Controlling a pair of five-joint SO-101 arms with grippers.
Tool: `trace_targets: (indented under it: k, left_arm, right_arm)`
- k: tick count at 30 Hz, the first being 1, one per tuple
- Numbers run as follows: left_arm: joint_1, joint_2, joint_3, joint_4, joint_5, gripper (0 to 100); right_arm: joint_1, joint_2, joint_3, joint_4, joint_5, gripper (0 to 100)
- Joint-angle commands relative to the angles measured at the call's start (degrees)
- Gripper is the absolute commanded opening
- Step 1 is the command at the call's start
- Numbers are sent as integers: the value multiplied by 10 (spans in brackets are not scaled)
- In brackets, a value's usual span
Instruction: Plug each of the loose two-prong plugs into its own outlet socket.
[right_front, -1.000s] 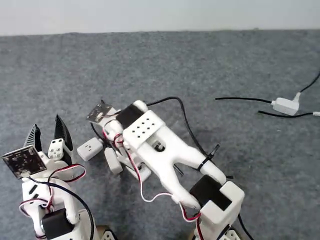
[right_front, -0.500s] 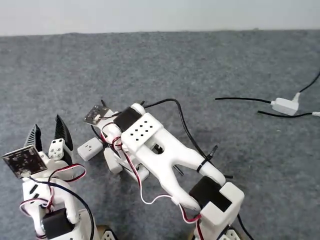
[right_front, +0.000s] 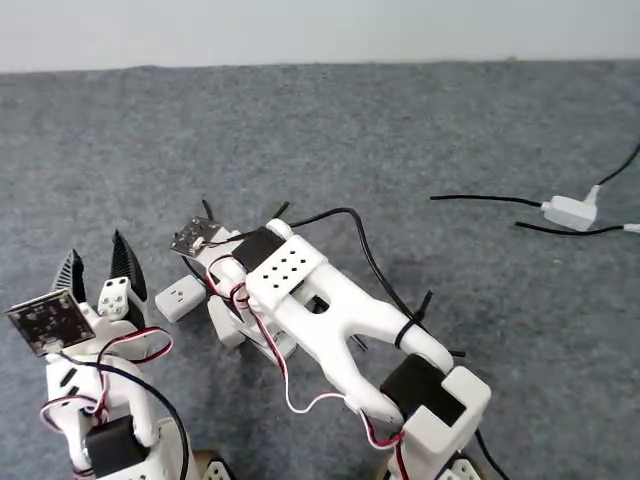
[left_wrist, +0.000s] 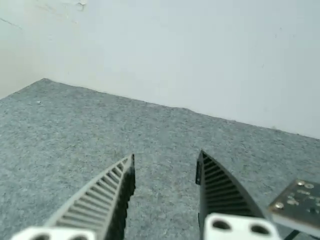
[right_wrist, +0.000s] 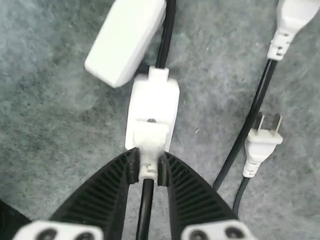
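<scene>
White two-prong plug (right_wrist: 149, 139) clamped between the right gripper's (right_wrist: 147, 163) black fingertips, its prongs out of sight where it butts the white outlet block (right_wrist: 152, 97) just ahead. Second loose white plug (right_wrist: 261, 142) lies beside, prongs bare. The left gripper (left_wrist: 165, 172) hangs half open.

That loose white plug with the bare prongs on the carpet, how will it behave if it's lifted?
The plug looks small and solid, so it is probably light and stiff. Its black cord runs off across the carpet, so it will likely trail and tug. The smooth plastic may slip.
</scene>
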Motion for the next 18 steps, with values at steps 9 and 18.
trace_targets:
  k: [9,18]
  left_arm:
    - [1,-9,0,-19,7,203]
    - [1,-9,0,-19,7,203]
  right_arm:
    - [5,0,55,-87,-2,8]
    - [6,1,90,-113,-5,8]
